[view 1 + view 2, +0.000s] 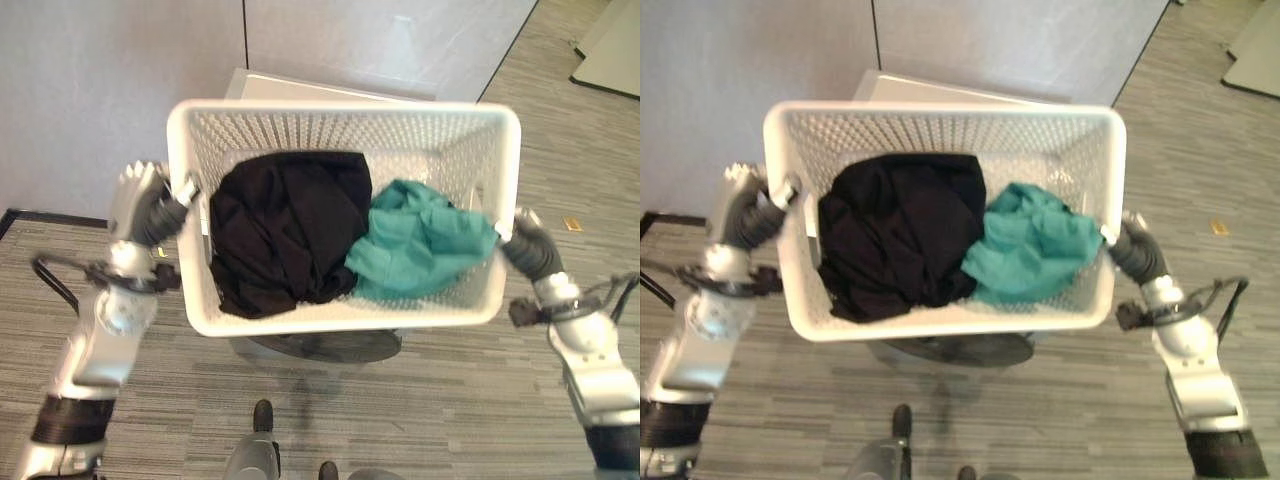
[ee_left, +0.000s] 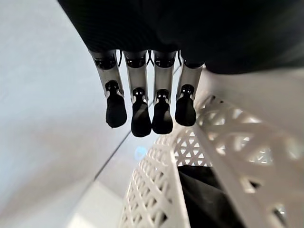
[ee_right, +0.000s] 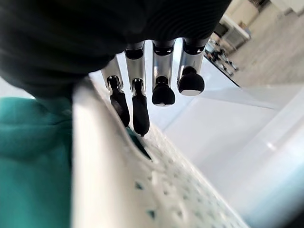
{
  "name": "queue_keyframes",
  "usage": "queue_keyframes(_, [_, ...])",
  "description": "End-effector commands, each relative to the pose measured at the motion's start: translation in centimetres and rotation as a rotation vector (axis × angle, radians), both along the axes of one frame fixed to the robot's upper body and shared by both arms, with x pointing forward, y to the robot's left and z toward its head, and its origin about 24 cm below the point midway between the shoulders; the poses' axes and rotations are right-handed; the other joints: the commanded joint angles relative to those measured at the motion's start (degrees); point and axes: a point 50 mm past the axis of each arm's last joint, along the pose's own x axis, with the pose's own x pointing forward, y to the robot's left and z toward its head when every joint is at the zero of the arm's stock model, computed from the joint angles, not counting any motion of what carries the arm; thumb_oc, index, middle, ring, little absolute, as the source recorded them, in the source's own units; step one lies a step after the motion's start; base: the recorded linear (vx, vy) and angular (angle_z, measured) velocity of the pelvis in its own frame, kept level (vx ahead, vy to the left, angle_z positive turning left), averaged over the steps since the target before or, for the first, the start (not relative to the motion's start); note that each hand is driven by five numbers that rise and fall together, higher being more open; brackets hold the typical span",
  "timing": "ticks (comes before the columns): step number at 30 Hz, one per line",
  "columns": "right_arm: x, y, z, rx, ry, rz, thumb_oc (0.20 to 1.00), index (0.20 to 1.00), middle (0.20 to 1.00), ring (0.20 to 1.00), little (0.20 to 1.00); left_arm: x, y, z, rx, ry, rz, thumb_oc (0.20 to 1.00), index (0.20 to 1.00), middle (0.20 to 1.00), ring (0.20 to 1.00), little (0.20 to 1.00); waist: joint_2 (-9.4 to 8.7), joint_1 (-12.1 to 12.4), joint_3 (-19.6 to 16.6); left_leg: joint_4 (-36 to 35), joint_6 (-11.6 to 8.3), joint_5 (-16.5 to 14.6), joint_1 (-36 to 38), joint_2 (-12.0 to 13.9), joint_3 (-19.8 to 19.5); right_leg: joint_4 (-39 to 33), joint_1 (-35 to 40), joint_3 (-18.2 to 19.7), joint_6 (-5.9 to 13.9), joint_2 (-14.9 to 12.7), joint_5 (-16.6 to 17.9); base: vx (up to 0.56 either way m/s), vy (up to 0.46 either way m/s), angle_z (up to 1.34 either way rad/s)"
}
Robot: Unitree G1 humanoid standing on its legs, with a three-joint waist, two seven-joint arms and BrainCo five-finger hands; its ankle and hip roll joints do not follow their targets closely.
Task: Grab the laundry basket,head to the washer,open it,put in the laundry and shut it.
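Observation:
A white perforated laundry basket (image 1: 340,112) hangs in the air in front of me, held between my two hands. Inside it a black garment (image 1: 285,235) lies on the left and a teal garment (image 1: 420,240) on the right. My left hand (image 1: 150,205) presses against the basket's left wall, and its fingers (image 2: 142,114) run straight beside the lattice wall (image 2: 156,190). My right hand (image 1: 528,245) presses the right wall, with its fingers (image 3: 161,90) straight along the rim (image 3: 109,180), next to the teal garment (image 3: 33,156).
A white flat-topped unit (image 1: 300,88) stands against the grey wall just beyond the basket, mostly hidden by it. A dark rounded shape (image 1: 320,345) shows below the basket. Striped grey carpet (image 1: 560,130) spreads to the right, with a small orange scrap (image 1: 572,224) on it.

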Motion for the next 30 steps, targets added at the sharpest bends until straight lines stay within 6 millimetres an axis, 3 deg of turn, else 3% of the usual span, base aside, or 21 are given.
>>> queue_keyframes(1, [-0.2, -10.2, 1.3, -0.031, 0.095, -0.464, 0.2, 0.2, 0.2, 0.2, 0.2, 0.1, 5.8, 5.6, -0.132, -0.179, 0.257, 0.2, 0.2, 0.2, 0.2, 0.2, 2.32, 3.84, -5.65, 0.57, -3.63, -6.83, 4.79, 3.65, -0.69, 5.86, -6.9, -4.92, 5.38, -5.73, 0.56, 0.15, 0.25, -0.24])
queue_keyframes(2, [0.3, -11.8, 1.5, -0.166, 0.176, -0.559, 0.2, 0.2, 0.2, 0.2, 0.2, 1.2, 4.8, 7.1, -0.139, -0.193, 0.221, 0.2, 0.2, 0.2, 0.2, 0.2, 2.5, 3.81, -5.46, 0.7, -2.66, -7.97, 5.91, 2.37, -1.29, 10.66, -7.76, -4.8, 6.63, -6.18, 0.73, 0.09, 0.188, -0.15])
queue_keyframes(5, [0.3, -12.5, 2.1, -0.24, 0.195, -0.607, 0.2, 0.2, 0.2, 0.2, 0.2, 2.0, 4.5, 8.2, -0.128, -0.218, 0.233, 0.2, 0.2, 0.2, 0.2, 0.2, 2.64, 3.31, -4.79, 0.91, -2.0, -7.67, 5.75, 1.76, -2.1, 14.67, -9.36, -3.79, 7.0, -5.89, 1.78, 0.07, 0.153, 0.21])
queue_keyframes(6, [-0.3, -14.5, 4.4, -0.354, 0.178, -0.727, 0.2, 0.2, 0.2, 0.2, 0.2, 2.8, 3.5, 9.4, -0.058, -0.22, 0.256, 0.2, 0.2, 0.2, 0.2, 0.2, 3.46, 1.96, -4.18, 1.18, -0.5, -8.46, 6.6, 0.51, -4.03, 21.07, -12.06, -1.75, 7.26, -4.08, 3.03, 0.09, 0.155, 0.35])
queue_keyframes(7, [-0.3, -14.5, 4.5, -0.355, 0.176, -0.729, 0.2, 0.2, 0.2, 0.2, 0.2, 2.8, 3.5, 9.5, -0.059, -0.221, 0.255, 0.2, 0.2, 0.2, 0.2, 0.2, 3.5, 1.97, -4.06, 1.19, -0.45, -8.5, 6.53, 0.47, -4.12, 21.49, -12.3, -1.8, 7.28, -4.12, 2.86, 0.13, 0.185, 0.46])
queue_keyframes(11, [-0.5, -15.9, 3.8, -0.366, 0.247, -0.79, 0.2, 0.2, 0.2, 0.2, 0.2, 3.0, 3.2, 10.0, -0.061, -0.223, 0.252, 0.2, 0.2, 0.2, 0.2, 0.2, 4.14, 1.98, -4.36, 0.01, -0.48, -9.15, 8.17, 0.32, -4.46, 19.31, -14.12, -5.81, 6.48, -5.83, 2.18, 0.11, 0.005, 0.39])
queue_keyframes(12, [-0.7, -16.7, 3.2, -0.373, 0.304, -0.825, 0.2, 0.2, 0.2, 0.2, 0.2, 3.2, 3.4, 9.8, -0.069, -0.197, 0.259, 0.2, 0.2, 0.2, 0.2, 0.2, 5.13, 1.23, -3.96, -0.59, -1.19, -9.77, 9.28, 1.46, -5.24, 15.5, -16.64, -7.54, 6.6, -7.96, 2.99, 0.11, -0.096, 0.13])
queue_keyframes(16, [-1.4, -18.0, 1.8, -0.382, 0.397, -0.874, 0.2, 0.2, 0.2, 0.2, 0.2, 3.7, 3.7, 8.8, -0.093, -0.14, 0.245, 0.2, 0.2, 0.2, 0.2, 0.2, 4.33, 0.09, -3.23, 0.51, -1.45, -11.52, 10.46, 0.82, -6.66, 9.26, -16.63, -4.56, 7.38, -8.78, 5.13, 0.12, -0.06, 0.26])
queue_keyframes(21, [0.0, -16.5, 0.0, -0.342, 0.444, -0.776, 0.2, 0.2, 0.2, 0.2, 0.2, 4.5, 4.2, 8.2, -0.106, -0.095, 0.27, 0.2, 0.2, 0.2, 0.2, 0.2, 3.17, 1.32, -4.91, -0.4, -1.81, -11.56, 11.37, 1.06, -5.57, 4.96, -13.46, -6.22, 7.86, -8.7, 6.75, 0.12, -0.081, 0.15])
queue_keyframes(30, [2.9, -13.1, -0.8, -0.281, 0.442, -0.613, 0.2, 0.2, 0.2, 0.2, 0.2, 4.3, 4.2, 7.0, -0.136, -0.078, 0.242, 0.2, 0.2, 0.2, 0.2, 0.2, 2.12, 3.45, -5.18, -2.18, -3.71, -10.18, 10.31, 2.86, -7.48, 0.8, -11.21, -8.29, 7.08, -6.85, 6.34, 0.04, -0.077, 0.0])
